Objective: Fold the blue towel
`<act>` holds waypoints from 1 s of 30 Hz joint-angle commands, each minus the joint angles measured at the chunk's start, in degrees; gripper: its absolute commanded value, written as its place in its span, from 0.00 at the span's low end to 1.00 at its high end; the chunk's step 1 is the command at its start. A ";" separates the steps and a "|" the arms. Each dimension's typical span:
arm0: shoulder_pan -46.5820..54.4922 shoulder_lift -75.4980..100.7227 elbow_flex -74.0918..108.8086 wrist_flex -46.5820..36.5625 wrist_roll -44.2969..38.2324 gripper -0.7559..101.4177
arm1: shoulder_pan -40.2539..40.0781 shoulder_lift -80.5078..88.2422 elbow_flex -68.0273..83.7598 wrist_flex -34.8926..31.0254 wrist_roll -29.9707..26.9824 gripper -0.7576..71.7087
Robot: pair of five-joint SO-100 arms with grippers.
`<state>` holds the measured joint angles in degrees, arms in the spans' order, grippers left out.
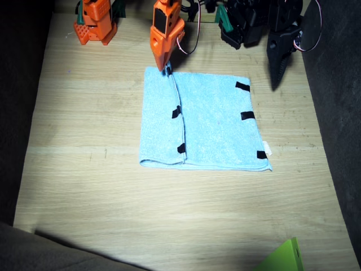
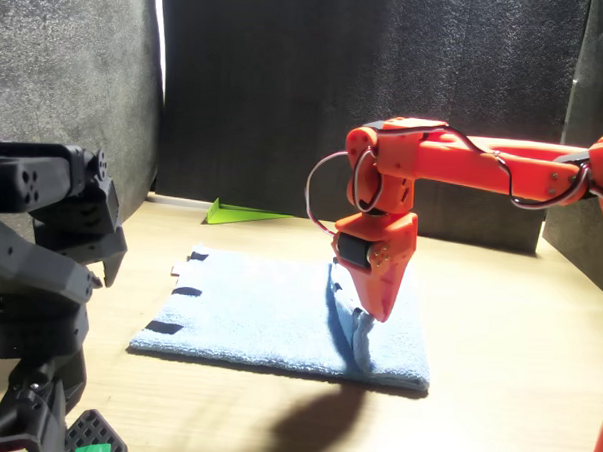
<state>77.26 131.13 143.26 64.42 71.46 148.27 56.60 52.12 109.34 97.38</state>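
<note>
Your right gripper [image 1: 167,68] is pinching the far edge of the blue towel [image 1: 214,121], which lies partly folded mid-table [image 1: 84,169], while your left gripper [image 1: 277,70] hangs off the cloth, its grip unreadable.

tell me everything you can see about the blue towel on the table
The blue towel is light sky-blue terry cloth, lying flat on the wooden table. One side is folded over, its edge forming a ridge down the cloth with black tape strips along it; three more strips mark the opposite edge, where a small white tag pokes out at a corner. The right gripper comes down on the far end of the ridge, and the front view shows cloth lifted at its tip. The left gripper hangs clear of the towel.
</note>
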 commanded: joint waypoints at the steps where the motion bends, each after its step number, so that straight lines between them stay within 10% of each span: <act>1: 0.70 1.76 -0.18 0.53 0.62 0.05 | 1.76 -1.05 -6.59 1.93 -2.46 0.01; 14: 0.53 1.85 -0.18 0.53 0.62 0.10 | 2.64 -6.86 -22.85 1.93 -10.11 0.01; 30: 0.70 1.85 -0.18 0.53 0.53 0.11 | 1.32 -20.74 -24.17 -8.61 3.96 0.01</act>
<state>77.26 131.13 143.26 64.42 71.37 149.68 36.83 29.97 103.45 98.70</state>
